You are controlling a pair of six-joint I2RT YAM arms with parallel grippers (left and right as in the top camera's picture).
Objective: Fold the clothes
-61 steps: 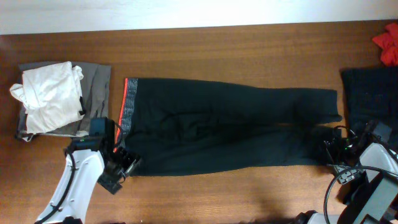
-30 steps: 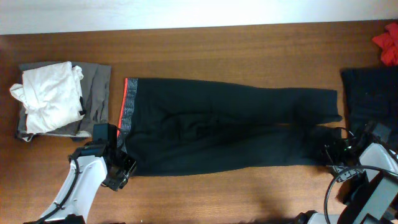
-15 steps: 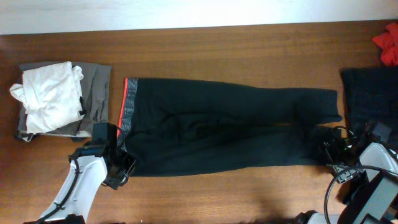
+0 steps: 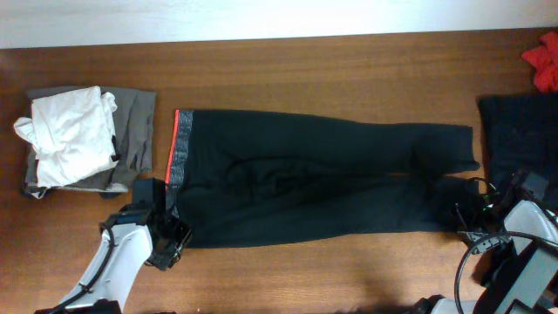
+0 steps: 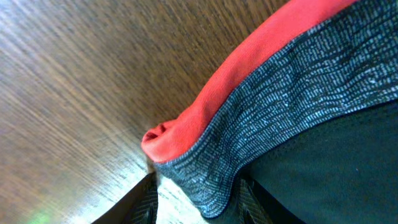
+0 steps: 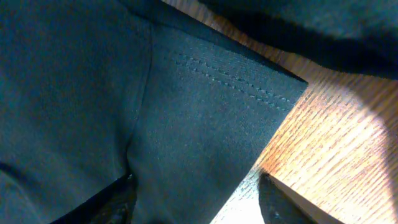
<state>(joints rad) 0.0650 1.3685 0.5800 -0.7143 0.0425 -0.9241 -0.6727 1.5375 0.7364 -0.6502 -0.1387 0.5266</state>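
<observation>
Worktop: brown wood, and it carries everything.
Leggings: black, lying flat across the middle of the worktop, with the waistband to the left and the two cuffs to the right.
Pile: a white garment on top of grey ones, at the left, just beside the waistband. Only the overhead view shows it.
Dark cloth: at the right edge, near the cuffs.
Right tool: at the lower cuff. Its wrist view shows the fingers part open and closing, with the cuff lying between them.
Left tool: at the near corner of the waistband. Its wrist view shows a finger on each side of that corner. I cannot tell whether they pinch it.
Red cloth: at the far right corner, partly cut off by the frame.
Waistband: speckled grey with a red edge, curled at the corner. This detail is clear only in the left wrist view.
Cuff stitching: a double row, seen only in the right wrist view.
</observation>
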